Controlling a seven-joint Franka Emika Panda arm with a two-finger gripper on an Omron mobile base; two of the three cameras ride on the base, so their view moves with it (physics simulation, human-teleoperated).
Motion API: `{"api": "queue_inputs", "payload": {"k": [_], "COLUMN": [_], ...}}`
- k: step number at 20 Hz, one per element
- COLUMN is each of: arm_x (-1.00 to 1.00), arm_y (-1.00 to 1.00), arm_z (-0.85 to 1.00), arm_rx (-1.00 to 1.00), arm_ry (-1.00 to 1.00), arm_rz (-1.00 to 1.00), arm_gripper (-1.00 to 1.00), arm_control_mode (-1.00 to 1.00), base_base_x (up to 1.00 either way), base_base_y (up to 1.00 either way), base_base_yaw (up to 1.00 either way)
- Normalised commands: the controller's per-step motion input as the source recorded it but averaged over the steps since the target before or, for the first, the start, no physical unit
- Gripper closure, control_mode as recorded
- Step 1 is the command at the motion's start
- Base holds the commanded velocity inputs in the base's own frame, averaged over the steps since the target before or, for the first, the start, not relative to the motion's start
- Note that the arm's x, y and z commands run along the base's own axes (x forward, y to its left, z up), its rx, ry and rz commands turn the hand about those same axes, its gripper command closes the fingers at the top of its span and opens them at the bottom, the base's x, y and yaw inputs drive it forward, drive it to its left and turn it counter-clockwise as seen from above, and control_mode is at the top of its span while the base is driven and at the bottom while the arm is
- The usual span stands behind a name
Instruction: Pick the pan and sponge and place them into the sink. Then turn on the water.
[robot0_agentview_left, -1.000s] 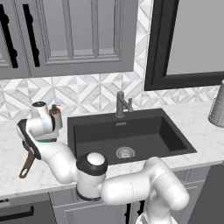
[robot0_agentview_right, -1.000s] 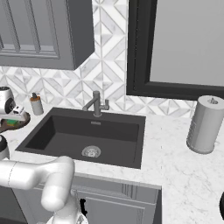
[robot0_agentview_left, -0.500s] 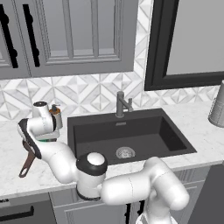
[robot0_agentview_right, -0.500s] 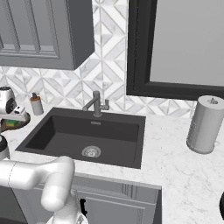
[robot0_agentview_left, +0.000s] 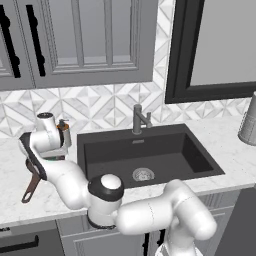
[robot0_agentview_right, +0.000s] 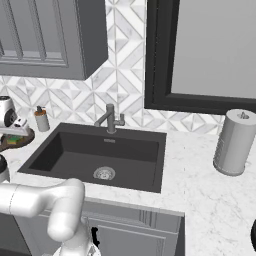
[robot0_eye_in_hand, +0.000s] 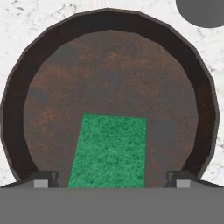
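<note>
The dark-brown pan (robot0_eye_in_hand: 109, 83) lies on the marble counter left of the black sink (robot0_agentview_left: 165, 150), with its thin handle (robot0_agentview_left: 31, 188) pointing toward the front edge. The green sponge (robot0_eye_in_hand: 109, 151) lies flat inside the pan. My gripper (robot0_eye_in_hand: 111, 180) hangs open just above the pan. Its two fingertips (robot0_eye_in_hand: 43, 178) stand wide apart on either side of the sponge's near end, with no contact visible. In the left base view the gripper (robot0_agentview_left: 46, 149) and forearm hide much of the pan (robot0_agentview_left: 31, 159). The grey faucet (robot0_agentview_left: 139, 119) shows no water stream.
A small soap bottle (robot0_agentview_left: 63, 134) stands behind the pan at the backsplash. A grey paper-towel roll (robot0_agentview_right: 234, 142) stands on the counter right of the sink (robot0_agentview_right: 75, 150). Wall cabinets hang overhead. The drain (robot0_agentview_left: 143, 174) sits mid-basin.
</note>
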Motion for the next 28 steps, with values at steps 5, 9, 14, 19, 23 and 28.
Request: {"api": "queue_inputs", "payload": {"k": [5,9,14,19,23,28], "arm_x": [-0.90,-1.00,-0.98,-0.49,-0.41,-0.05], "arm_y": [0.00,0.00,0.00,0.00,0.03,0.08], "arm_z": [0.51,0.00,-0.02,0.00,-0.16,-0.08], "arm_rx": [0.00,0.00,0.00,0.00,0.00,0.00], "arm_ry": [-0.06,0.00,0.00,0.00,0.00,0.00], "arm_rz": [0.00,-0.02,-0.06,-0.15,-0.20,-0.21], "arm_gripper": [-1.00,-1.00,-1.00,-1.00,-1.00,-1.00], "arm_control_mode": [-1.00,-1.00,-1.00,-1.00,-1.00,-1.00], "base_base_x": [0.00,0.00,0.00,0.00,0.00,0.00], "base_base_y": [0.00,0.00,0.00,0.00,0.00,0.00], "base_base_yaw": [0.00,0.00,0.00,0.00,0.00,0.00]}}
